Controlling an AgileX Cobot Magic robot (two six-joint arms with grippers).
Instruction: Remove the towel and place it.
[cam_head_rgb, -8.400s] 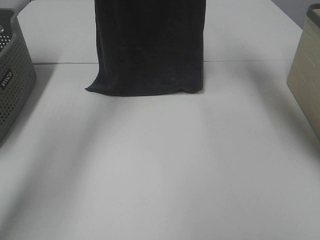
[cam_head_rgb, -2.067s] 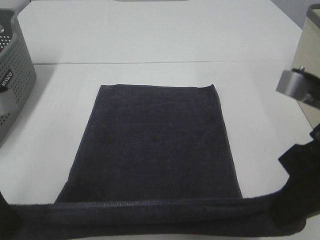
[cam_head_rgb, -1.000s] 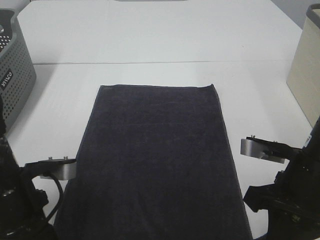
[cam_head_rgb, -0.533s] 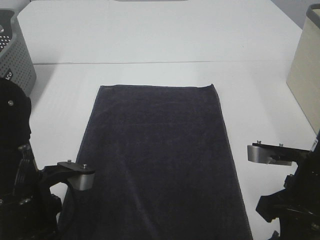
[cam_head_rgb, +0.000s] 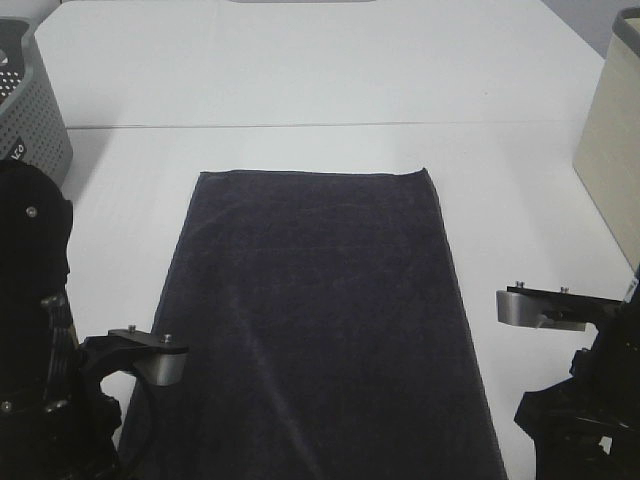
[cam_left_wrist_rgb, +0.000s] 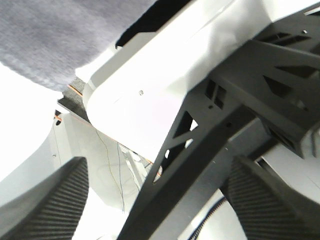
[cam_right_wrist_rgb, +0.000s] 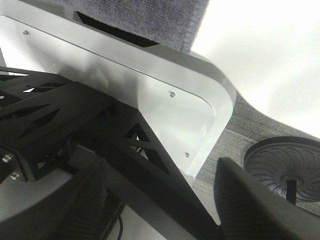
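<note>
The towel (cam_head_rgb: 318, 310), a dark charcoal cloth, lies spread flat on the white table (cam_head_rgb: 300, 70), its length running from mid-table to the near edge. A corner of the towel (cam_left_wrist_rgb: 50, 35) overhangs the table edge in the left wrist view, and its hem (cam_right_wrist_rgb: 145, 15) shows in the right wrist view. My left gripper (cam_left_wrist_rgb: 160, 210) is open past the table's near edge, with nothing between its ribbed fingers (cam_left_wrist_rgb: 50, 200). My right gripper (cam_right_wrist_rgb: 170, 210) is also open and empty. The left arm (cam_head_rgb: 40, 360) and right arm (cam_head_rgb: 585, 400) flank the towel's near corners.
A grey perforated basket (cam_head_rgb: 35, 110) stands at the far left. A beige container (cam_head_rgb: 612, 150) stands at the right edge. Under the table edge both wrist views show the black frame (cam_left_wrist_rgb: 225, 125), and a round black disc (cam_right_wrist_rgb: 285, 170) lies on the floor.
Both grippers have gone from shut to open, letting go of the towel's near edge. The towel stays flat. The left arm has shifted and sunk a long way; so has the right.
</note>
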